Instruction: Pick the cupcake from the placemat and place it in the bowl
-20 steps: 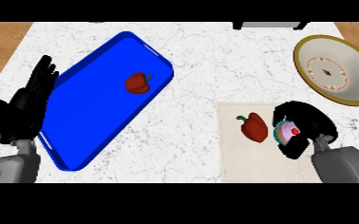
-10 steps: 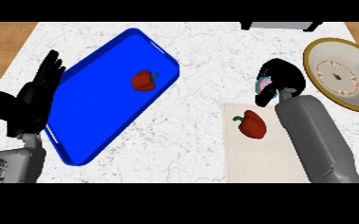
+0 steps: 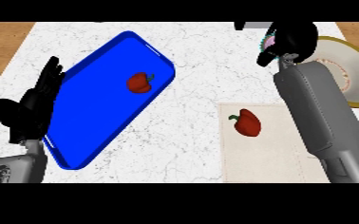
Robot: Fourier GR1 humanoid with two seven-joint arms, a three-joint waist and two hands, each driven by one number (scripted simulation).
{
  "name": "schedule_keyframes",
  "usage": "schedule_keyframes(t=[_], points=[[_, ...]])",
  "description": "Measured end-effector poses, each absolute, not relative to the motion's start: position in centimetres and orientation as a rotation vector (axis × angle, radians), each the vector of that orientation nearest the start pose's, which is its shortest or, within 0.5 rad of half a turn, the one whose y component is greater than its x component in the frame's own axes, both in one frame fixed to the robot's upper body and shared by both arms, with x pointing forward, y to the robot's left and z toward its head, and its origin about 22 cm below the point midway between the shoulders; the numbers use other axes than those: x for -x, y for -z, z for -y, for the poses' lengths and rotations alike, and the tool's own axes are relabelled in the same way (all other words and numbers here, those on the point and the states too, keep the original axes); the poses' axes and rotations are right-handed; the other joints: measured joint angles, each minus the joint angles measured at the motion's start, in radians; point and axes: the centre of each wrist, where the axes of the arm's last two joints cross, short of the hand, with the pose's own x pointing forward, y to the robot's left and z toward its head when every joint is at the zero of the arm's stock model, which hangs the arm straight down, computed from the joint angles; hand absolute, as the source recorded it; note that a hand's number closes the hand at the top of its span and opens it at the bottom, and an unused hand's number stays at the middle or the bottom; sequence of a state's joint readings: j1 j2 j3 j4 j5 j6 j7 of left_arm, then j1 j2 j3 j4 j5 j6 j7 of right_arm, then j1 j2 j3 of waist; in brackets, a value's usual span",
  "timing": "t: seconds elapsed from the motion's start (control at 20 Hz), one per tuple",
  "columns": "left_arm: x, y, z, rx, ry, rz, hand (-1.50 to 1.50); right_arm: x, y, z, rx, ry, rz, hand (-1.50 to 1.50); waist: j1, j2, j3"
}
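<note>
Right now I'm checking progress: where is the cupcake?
In the head view it is at upper right, held in the right hand, off the placemat and beside the bowl.

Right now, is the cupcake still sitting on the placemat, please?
No, the right hand holds the cupcake by the bowl, off the placemat.

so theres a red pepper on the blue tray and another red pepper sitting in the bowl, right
Not quite. In the head view one red pepper is on the blue tray, but the other red pepper lies on the placemat, not in the bowl.
</note>
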State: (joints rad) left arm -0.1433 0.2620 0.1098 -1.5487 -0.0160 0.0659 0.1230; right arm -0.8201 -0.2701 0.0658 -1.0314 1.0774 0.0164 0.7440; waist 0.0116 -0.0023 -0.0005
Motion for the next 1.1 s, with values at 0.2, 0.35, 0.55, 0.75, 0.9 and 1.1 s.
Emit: schedule_keyframes(t=[0.2,0.35,0.55,0.75,0.9,1.1], points=[[-27.3,-5.7,-30.4,-0.327,0.080,1.571,0.00,-40.9,-17.4,19.2,1.425,-0.506,1.106,1.50,-0.006,-0.001,0.000],[-27.4,-5.8,-30.4,-0.327,0.074,1.564,0.00,-40.7,-19.3,20.3,1.465,-0.430,1.126,1.50,-0.009,0.000,0.000],[-27.6,-5.7,-30.4,-0.322,0.070,1.566,0.00,-40.4,-20.1,22.9,1.481,-0.346,1.133,1.50,-0.010,0.001,0.000],[-27.8,-5.6,-30.6,-0.327,0.070,1.569,0.00,-40.3,-21.4,26.5,1.454,-0.286,1.156,1.50,-0.010,0.002,0.000],[-27.8,-5.6,-30.4,-0.323,0.073,1.570,0.00,-40.4,-20.6,29.8,1.428,-0.251,1.164,1.50,-0.006,0.004,0.000],[-27.2,-5.8,-30.5,-0.313,0.080,1.574,0.00,-40.5,-18.5,34.1,1.407,-0.220,1.170,1.50,0.001,0.006,0.001]])
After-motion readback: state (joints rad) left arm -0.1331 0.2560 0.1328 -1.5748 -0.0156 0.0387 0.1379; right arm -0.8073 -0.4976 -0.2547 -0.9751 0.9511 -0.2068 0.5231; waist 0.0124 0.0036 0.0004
